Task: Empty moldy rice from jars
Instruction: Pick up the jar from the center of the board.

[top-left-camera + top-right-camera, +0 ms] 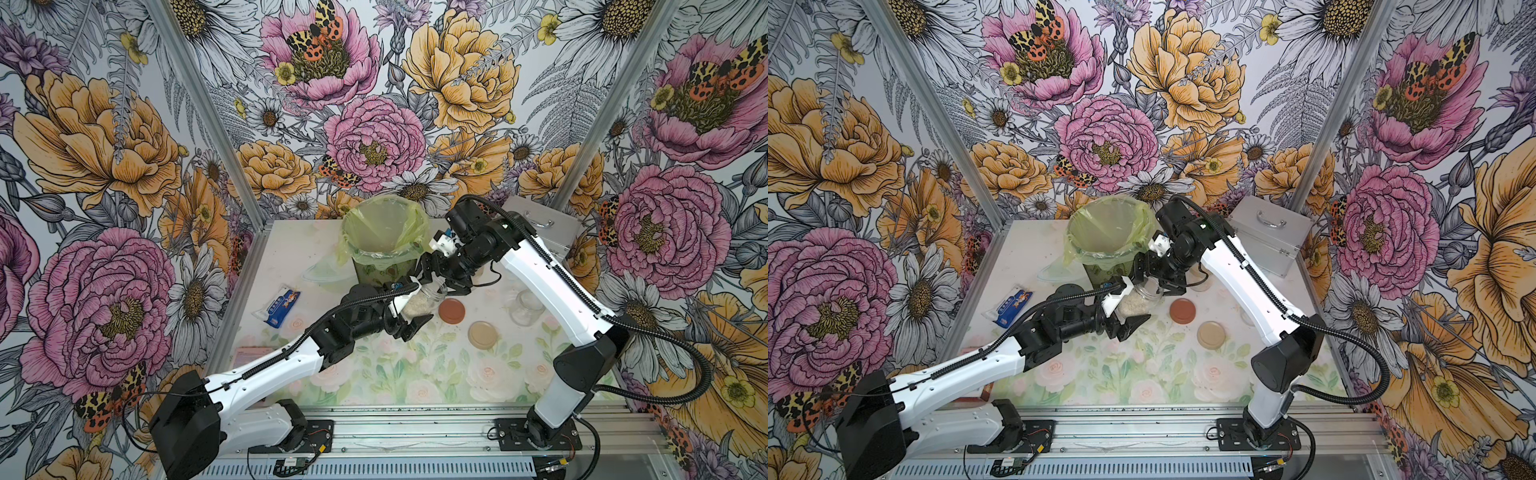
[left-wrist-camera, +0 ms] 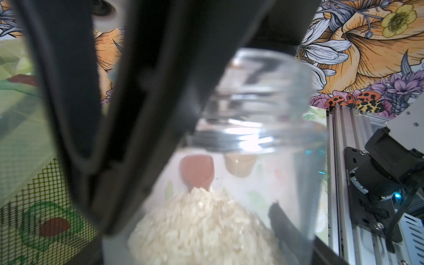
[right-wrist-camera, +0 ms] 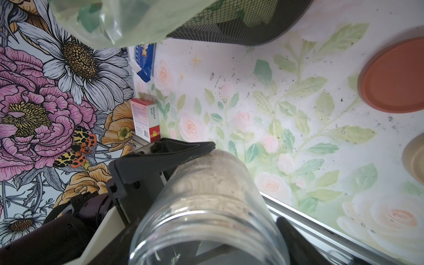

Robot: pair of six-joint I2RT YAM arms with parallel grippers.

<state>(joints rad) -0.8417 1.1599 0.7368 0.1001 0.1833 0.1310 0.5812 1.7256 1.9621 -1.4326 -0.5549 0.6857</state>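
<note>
Floral worktop carries lined bin, reddish-brown lid, beige lid, clear jar, blue packet, metal case.

1. Lidless clear glass jar, clamped in the left tool, tilted above the worktop just in front of the bin, base lower than mouth.
2. Moldy rice: off-white grains heaped in that jar's base, well short of the mouth.
3. Second jar, clear, lidless, seemingly empty, upright on the worktop well right of the bin.
4. Reddish-brown lid and beige lid, flat on the worktop between both jars, front-right of the bin.
</note>
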